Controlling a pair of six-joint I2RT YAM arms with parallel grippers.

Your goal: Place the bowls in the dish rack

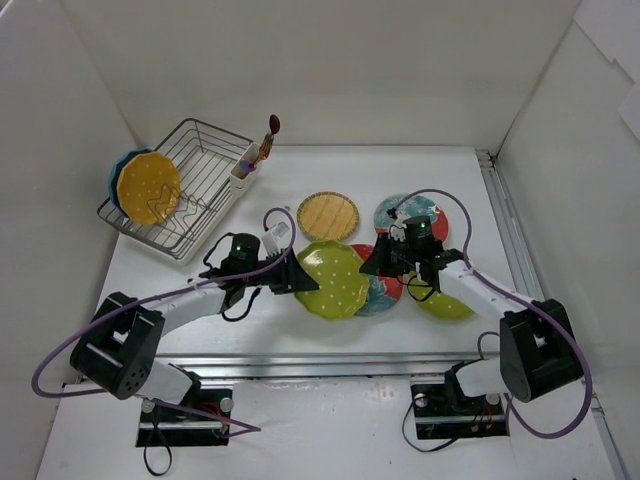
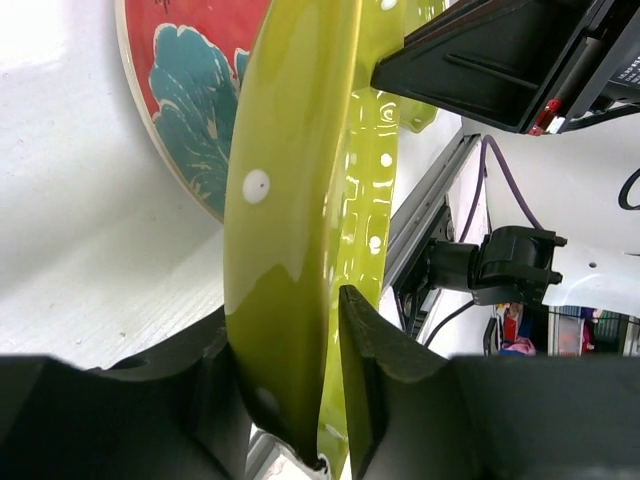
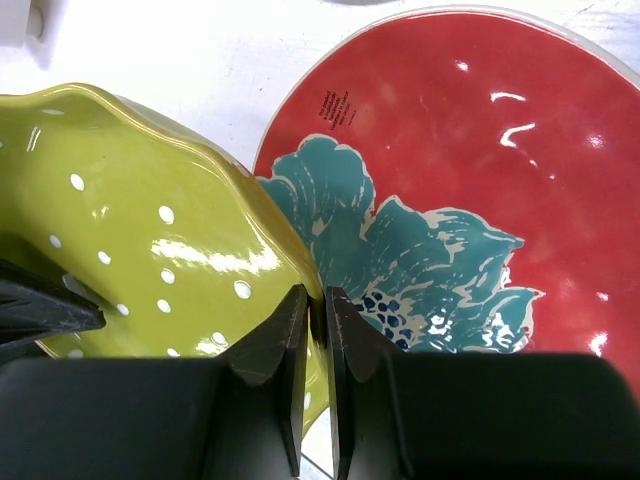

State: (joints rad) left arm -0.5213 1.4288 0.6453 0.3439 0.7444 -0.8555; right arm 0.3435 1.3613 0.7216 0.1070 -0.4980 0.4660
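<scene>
A green white-dotted bowl (image 1: 335, 280) is held tilted just above the table by both grippers. My left gripper (image 1: 292, 272) is closing on its left rim; the rim (image 2: 290, 150) stands between the fingers (image 2: 285, 310). My right gripper (image 1: 378, 262) pinches the opposite rim (image 3: 130, 230) with nearly closed fingers (image 3: 318, 295). A red-and-teal bowl (image 1: 385, 290) lies under the green one and shows in the right wrist view (image 3: 480, 150). The wire dish rack (image 1: 200, 130) at the back left holds a blue bowl (image 1: 120, 165) and an orange bowl (image 1: 148, 188) upright.
A tan woven bowl (image 1: 327, 214) and a second red-and-teal bowl (image 1: 395, 212) lie behind the grippers. A second green bowl (image 1: 445, 303) lies under my right arm. A white utensil cup (image 1: 243, 170) with a brush sits on the rack's right corner. White walls surround the table.
</scene>
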